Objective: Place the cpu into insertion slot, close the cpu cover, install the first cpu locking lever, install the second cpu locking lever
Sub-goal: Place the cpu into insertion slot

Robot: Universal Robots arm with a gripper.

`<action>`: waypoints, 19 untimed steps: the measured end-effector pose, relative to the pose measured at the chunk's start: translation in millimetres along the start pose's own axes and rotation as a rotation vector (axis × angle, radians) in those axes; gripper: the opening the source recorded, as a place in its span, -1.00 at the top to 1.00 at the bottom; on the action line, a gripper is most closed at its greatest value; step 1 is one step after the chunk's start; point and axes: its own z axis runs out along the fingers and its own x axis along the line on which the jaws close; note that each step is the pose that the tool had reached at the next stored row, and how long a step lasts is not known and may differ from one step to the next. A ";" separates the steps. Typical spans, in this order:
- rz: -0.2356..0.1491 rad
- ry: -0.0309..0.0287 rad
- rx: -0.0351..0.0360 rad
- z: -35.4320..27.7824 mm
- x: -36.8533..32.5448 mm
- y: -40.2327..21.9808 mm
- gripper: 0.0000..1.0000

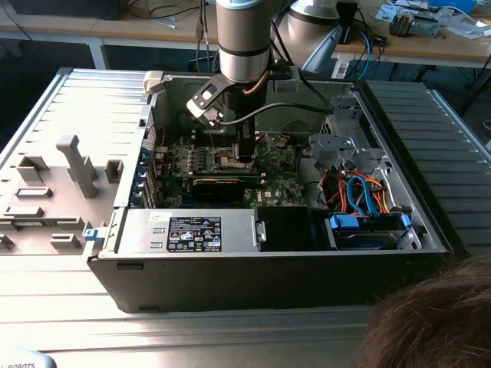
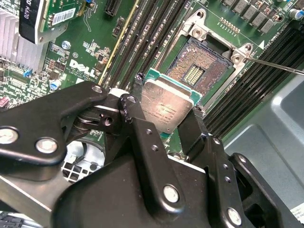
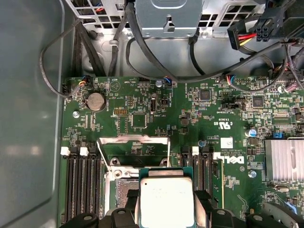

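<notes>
My gripper is shut on the cpu, a square chip with a dull silver top, one black finger on each of two opposite edges. The chip hangs just over one edge of the insertion slot, whose contact field lies mostly bare inside a silvery rim. In the first wrist view the cpu sits between the fingertips, partly covering the insertion slot. The cpu cover stands swung open beyond the slot. A thin locking lever sticks out free beside the socket. In the exterior view the gripper reaches down into the computer case.
Rows of black memory slots flank the socket on both sides of the green board. A finned heat sink and a black card lie close by. Cables fill the case's right side. A person's hair shows at the front.
</notes>
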 end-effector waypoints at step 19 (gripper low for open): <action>0.030 -0.0023 -0.0004 0.4 0.0 0.0 -0.09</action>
